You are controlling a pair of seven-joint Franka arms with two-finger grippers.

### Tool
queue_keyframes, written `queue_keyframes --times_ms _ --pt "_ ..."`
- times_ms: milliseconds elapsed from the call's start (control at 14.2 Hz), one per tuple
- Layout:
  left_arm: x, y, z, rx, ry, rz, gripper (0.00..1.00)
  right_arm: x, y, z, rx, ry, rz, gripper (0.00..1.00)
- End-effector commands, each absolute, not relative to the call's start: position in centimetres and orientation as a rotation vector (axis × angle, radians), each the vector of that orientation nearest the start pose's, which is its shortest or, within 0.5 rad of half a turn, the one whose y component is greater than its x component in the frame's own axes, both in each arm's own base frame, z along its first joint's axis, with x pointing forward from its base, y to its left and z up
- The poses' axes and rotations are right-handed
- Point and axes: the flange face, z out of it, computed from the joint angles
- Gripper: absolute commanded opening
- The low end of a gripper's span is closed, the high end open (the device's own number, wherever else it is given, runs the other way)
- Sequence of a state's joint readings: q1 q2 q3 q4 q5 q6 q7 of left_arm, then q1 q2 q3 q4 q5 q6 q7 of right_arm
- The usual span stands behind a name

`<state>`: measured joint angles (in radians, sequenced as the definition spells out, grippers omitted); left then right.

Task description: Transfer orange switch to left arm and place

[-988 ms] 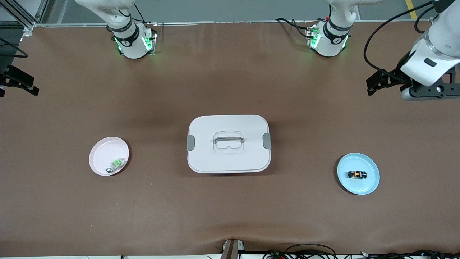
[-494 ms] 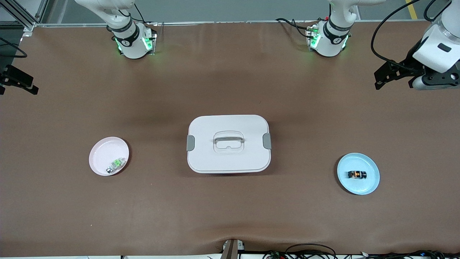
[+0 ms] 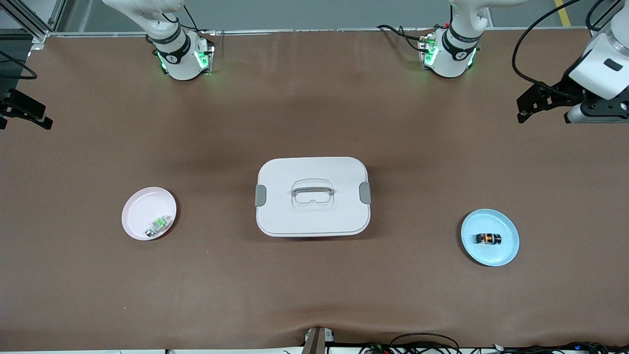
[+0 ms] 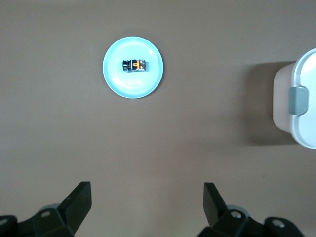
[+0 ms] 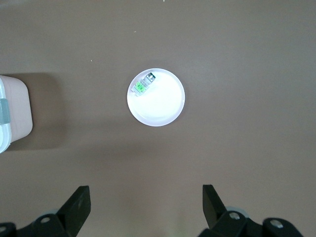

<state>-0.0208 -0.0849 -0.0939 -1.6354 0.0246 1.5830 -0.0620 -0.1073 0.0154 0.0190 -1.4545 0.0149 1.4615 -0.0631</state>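
Note:
The orange switch (image 3: 488,239) lies in a light blue plate (image 3: 506,251) near the left arm's end of the table; the left wrist view shows the switch (image 4: 135,64) in that plate (image 4: 133,85). The white box (image 3: 312,196) stands mid-table, lid on. My left gripper (image 3: 529,104) hangs high over bare table by the left arm's end, open and empty (image 4: 147,190). My right gripper (image 3: 22,112) waits high over the right arm's end, also open with nothing in it (image 5: 146,193).
A pink plate (image 3: 142,206) holding a small green-and-clear part (image 3: 158,225) sits between the box and the right arm's end; the right wrist view shows that plate (image 5: 160,106) and a box corner (image 5: 12,111). Cables run along the table's near edge.
My left gripper has drifted toward the left arm's end of the table and slightly toward the bases. The right gripper shifted only a little. Switch, plates and box stayed put.

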Motion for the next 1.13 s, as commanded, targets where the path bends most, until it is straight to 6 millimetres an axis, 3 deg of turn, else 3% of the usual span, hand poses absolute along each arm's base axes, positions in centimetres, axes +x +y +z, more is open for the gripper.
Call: queue_keyframes --times_ms 0,1059 --pt "51.6 -5.2 64.5 -3.120 0.116 -0.018 1.00 54.1 -4.6 66.6 -3.118 0.058 0.002 1.00" --pt "51.7 -4.6 66.1 -3.109 0.114 -0.023 1.00 54.3 -4.8 66.7 -3.120 0.056 -0.014 1.00"
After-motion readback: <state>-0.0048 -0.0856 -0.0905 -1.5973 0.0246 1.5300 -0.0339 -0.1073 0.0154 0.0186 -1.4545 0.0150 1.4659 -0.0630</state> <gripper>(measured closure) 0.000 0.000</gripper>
